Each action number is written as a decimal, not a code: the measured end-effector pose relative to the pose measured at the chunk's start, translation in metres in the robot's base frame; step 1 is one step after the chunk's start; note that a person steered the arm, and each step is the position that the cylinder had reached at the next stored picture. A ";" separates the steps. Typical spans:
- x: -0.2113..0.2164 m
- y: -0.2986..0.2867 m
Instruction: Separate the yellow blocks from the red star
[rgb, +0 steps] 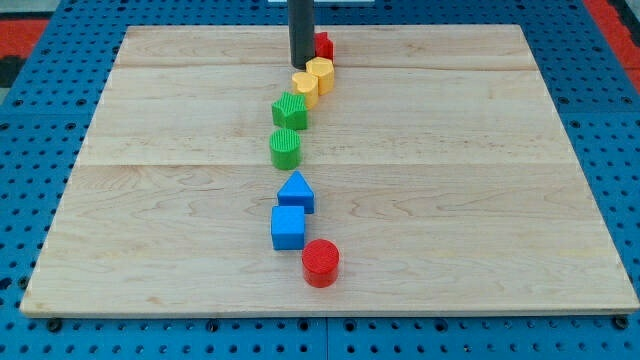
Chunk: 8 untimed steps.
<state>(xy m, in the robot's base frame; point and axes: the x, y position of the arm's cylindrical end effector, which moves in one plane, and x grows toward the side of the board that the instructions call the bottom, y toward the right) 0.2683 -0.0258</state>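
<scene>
The red star (324, 44) sits near the board's top edge, partly hidden behind my rod. My tip (301, 65) rests just left of the star, at the upper left of a yellow block (320, 74). A second yellow block (305, 86) lies just below-left of the first, touching it. The upper yellow block sits just under the red star, close to it.
A column runs down the wooden board (150, 200): a green block (290, 110), a green cylinder (285, 148), a blue triangle (296, 190), a blue cube (288, 227) and a red cylinder (321, 262).
</scene>
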 end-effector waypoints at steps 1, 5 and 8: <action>0.019 -0.043; 0.051 0.072; 0.011 0.055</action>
